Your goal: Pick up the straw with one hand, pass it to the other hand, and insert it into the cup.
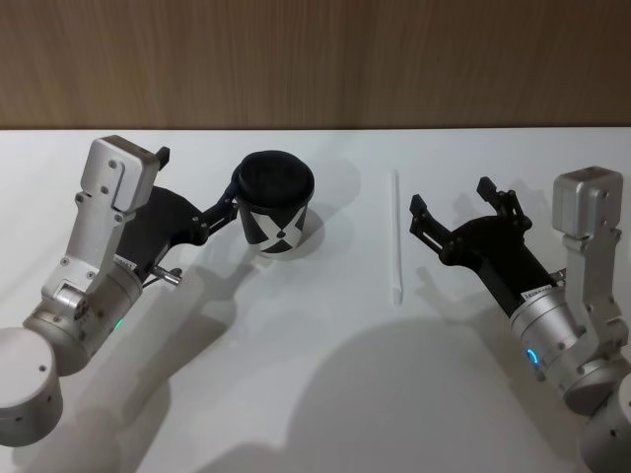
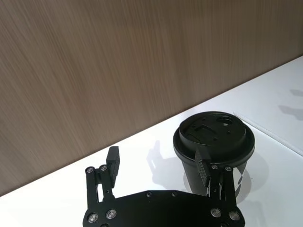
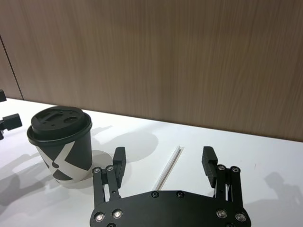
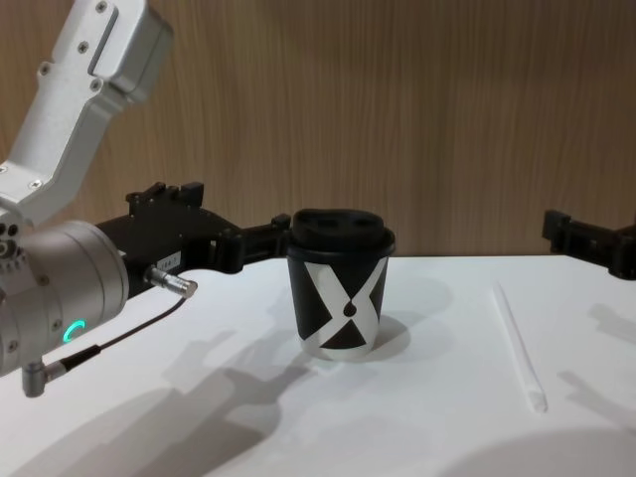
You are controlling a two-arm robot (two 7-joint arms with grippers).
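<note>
- The straw lay flat and untouched on the white table, to the right of the cup and well apart from it. We judged that the pick-up had not yet begun.
- We held our right gripper above the table just to the right of the straw, its fingers spread wide and holding nothing. In its wrist view the straw ran up the gap between the fingers, so we read this pose as lining up for the grasp.
- The cup stood upright with its domed lid on. The lid's openings showed in the left wrist view, and that is where the straw would have to go.
- Our left gripper sat at the cup's left side, also wide open and empty. One finger was right beside the cup's wall, though we could not tell whether it touched. We took this arm to be placed near the cup for the handover and insertion.
</note>
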